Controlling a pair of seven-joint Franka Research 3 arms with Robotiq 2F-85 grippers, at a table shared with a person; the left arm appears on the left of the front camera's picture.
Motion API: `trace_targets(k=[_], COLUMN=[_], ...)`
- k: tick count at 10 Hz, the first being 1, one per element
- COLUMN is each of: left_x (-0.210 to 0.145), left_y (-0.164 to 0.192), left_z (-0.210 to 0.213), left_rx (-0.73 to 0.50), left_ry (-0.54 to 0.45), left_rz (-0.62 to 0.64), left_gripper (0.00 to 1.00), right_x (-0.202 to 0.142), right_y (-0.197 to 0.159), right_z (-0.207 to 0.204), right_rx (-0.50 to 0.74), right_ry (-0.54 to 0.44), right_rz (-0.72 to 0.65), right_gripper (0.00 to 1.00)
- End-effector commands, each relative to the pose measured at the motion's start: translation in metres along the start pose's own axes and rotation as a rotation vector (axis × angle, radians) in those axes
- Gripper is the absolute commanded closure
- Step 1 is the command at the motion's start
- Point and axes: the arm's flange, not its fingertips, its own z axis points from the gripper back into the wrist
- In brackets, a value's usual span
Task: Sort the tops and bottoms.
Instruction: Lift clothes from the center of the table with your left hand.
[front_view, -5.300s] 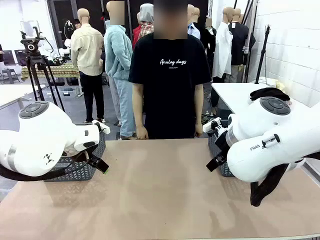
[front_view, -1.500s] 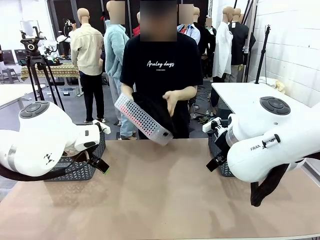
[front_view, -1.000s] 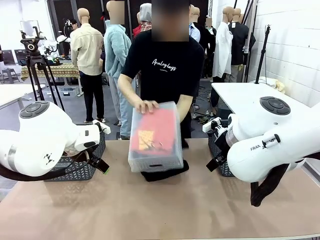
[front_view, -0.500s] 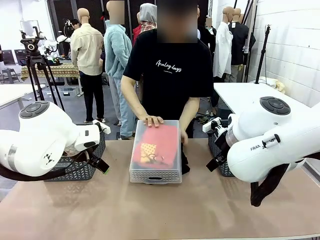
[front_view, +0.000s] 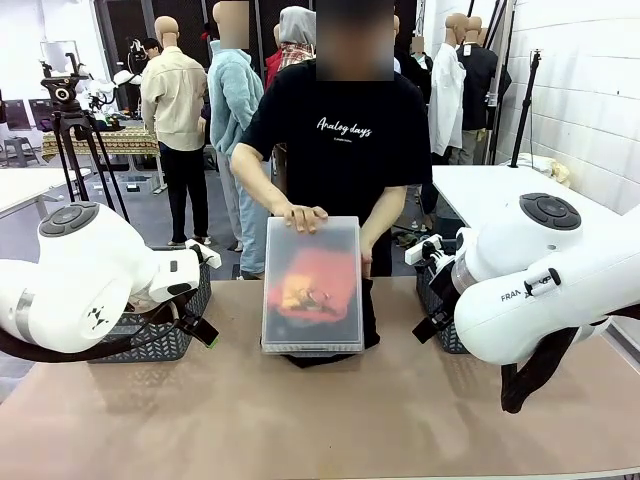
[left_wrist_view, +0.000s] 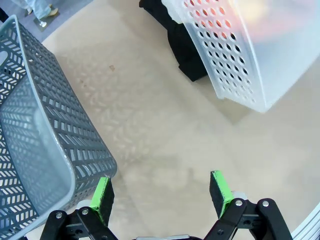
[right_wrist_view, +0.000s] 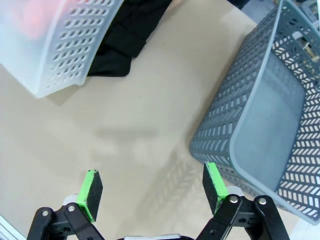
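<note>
bottoms (left_wrist_view: 185, 55) spill black beneath tipped translucent bin (front_view: 330, 240); red-orange top (front_view: 305, 285) glows through.

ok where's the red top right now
In the front view the red top shows through the tipped white bin at the table's middle, with black cloth under it.

Person (front_view: 345, 140) is standing at the table's (front_view: 300, 420) far edge, holding a translucent perforated bin (front_view: 340, 240) tipped base-up, one hand (front_view: 303, 215) lying on its far rim. Red-orange top (front_view: 305, 285) is showing through the base; black bottoms (front_view: 369, 325) are poking out beneath. Grey baskets are sitting at left (front_view: 150, 340) and right (front_view: 447, 340).
</note>
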Motion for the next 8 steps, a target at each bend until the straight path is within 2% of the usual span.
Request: trace_targets(k=[1,8], left_x=[-0.0005,-0.0005], left_y=[0.0016,0.0016], left_z=[0.0,0.0], left_rx=[0.0,0.0], left_ry=[0.0,0.0], left_rz=[0.004,0.004], left_gripper=[0.0,0.0], right_x=[-0.0001,-0.0001], right_y=[-0.0003,-0.0003], right_z=[0.0,0.0], right_rx=[0.001,0.001], right_ry=[0.0,0.0], right_rz=[-0.004,-0.004], right_gripper=[0.0,0.0])
